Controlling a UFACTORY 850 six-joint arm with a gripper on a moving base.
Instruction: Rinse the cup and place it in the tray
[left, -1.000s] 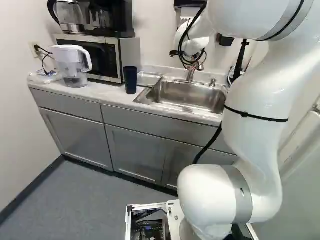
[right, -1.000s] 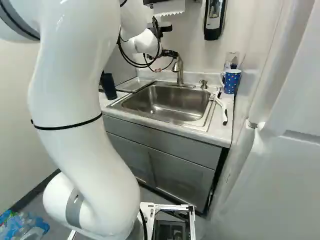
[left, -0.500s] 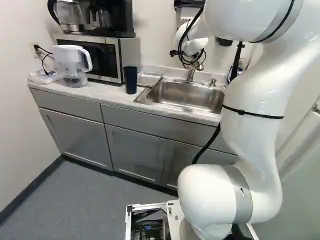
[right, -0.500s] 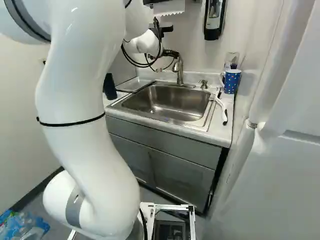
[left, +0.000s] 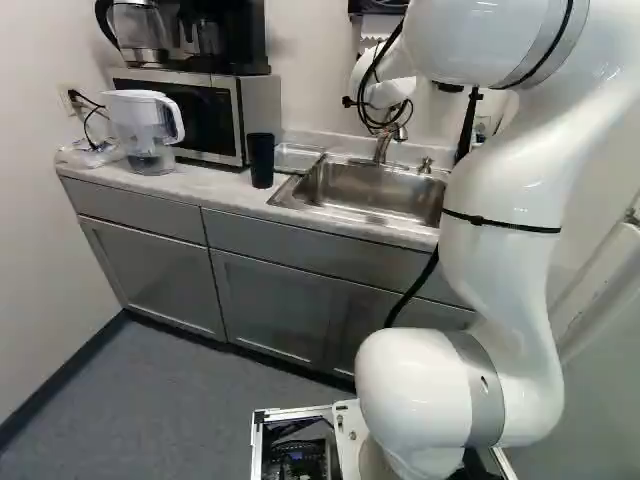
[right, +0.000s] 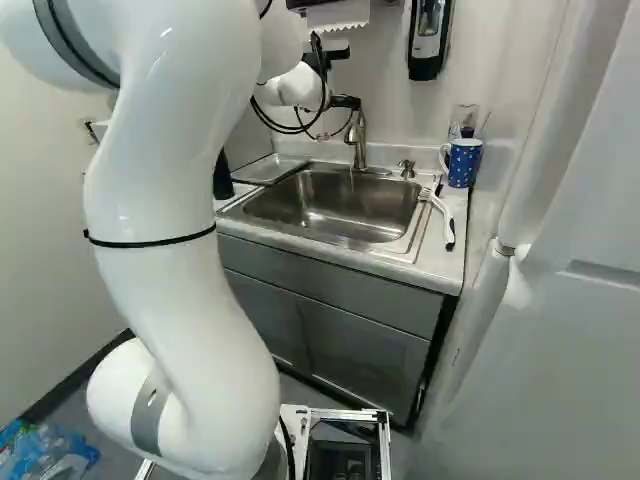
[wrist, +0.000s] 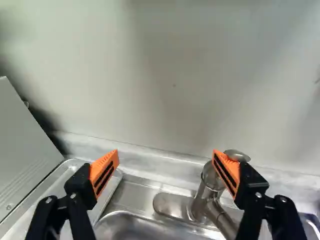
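Several things to the left of the gripper (right: 346, 103). Furthest out on that side, well apart from it, a white-lidded pitcher (left: 142, 115) on the counter (left: 205, 186). Still left, but closer in, a microwave (left: 202, 115) with a dark coffee maker (left: 225, 35) on top.

Next, left of the hand and lower down, the dark cup (left: 261, 160): standing on the counter, just beside the metal tray (wrist: 55, 197). Nearer than the cup, the tray itself, below and to the left of the hand, between the microwave and the sink (right: 330, 205).

At the hand itself, fingers spread wide, orange pads (wrist: 107, 159) facing each other across open space, nothing gripped. Ahead of it, a pale wall (wrist: 150, 80). Beneath it, the sink. Close by the right finger, the faucet (wrist: 204, 192), with its rounded handle top partly behind that finger; contact between the two impossible to tell.

Past the faucet, right of the hand and lower, a small pump (right: 407, 168) at the sink's back edge. Further right, a white tool (right: 437, 202) with a black end, lying beside the sink. Furthest right and beyond the tool, a blue dotted mug (right: 464, 163), upright on the counter.
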